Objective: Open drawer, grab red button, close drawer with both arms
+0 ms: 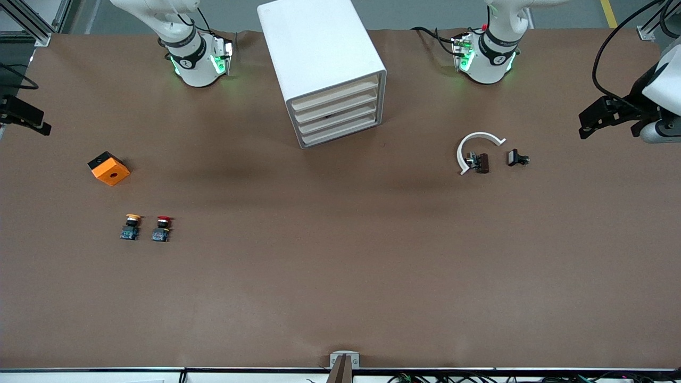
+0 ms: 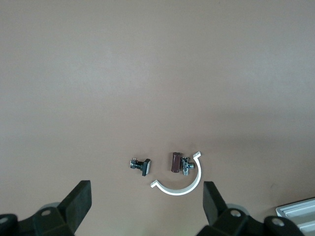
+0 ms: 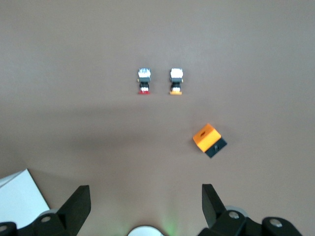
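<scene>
Front view: the cabinet sits top centre, every drawer shut. The button lies lower left, beside the yellow-capped one. Left gripper and right gripper both hang spread wide, holding nothing.

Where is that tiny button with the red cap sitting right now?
In the front view, the small red-capped push button stands on the brown table toward the right arm's end, right beside its orange-yellow-capped twin and nearer the camera than the orange cube.
</scene>
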`<control>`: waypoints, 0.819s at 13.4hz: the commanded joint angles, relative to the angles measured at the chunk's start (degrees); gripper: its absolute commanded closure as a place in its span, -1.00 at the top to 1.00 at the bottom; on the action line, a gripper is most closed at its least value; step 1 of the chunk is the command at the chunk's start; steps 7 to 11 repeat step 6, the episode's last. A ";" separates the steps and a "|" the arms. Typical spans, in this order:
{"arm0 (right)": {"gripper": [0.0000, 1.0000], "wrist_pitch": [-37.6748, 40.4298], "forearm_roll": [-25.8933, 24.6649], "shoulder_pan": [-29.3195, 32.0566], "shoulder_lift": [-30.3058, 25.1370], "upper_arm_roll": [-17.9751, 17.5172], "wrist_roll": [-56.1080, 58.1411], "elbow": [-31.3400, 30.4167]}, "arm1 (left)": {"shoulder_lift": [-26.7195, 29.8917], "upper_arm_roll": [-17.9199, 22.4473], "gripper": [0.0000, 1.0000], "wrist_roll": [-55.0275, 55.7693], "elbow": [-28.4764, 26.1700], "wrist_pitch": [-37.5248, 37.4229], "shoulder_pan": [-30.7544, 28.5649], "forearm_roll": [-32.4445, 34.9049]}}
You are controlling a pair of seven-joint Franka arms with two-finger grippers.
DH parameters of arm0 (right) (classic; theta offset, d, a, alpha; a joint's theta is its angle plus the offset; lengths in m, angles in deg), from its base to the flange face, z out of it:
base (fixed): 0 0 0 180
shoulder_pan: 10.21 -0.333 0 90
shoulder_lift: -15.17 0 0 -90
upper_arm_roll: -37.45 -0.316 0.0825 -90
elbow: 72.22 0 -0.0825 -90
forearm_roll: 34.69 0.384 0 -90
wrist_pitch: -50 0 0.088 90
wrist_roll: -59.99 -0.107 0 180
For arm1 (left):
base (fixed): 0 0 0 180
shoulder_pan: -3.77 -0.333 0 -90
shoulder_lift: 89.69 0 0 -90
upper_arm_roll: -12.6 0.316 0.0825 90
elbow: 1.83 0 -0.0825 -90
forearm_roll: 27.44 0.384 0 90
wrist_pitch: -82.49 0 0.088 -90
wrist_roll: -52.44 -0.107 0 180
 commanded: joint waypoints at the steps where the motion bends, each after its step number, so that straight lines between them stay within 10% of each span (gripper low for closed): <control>1: 1.00 2.75 0.80 0.90 -0.90 -0.27 -0.51 0.20 | -0.51 -0.10 1.00 -0.66 1.47 -1.89 -0.02 -0.69; 11: 1.00 0.83 0.89 0.90 -4.85 -0.19 -0.34 -5.50 | -0.51 0.08 1.00 -0.49 1.46 -1.97 -0.28 -3.06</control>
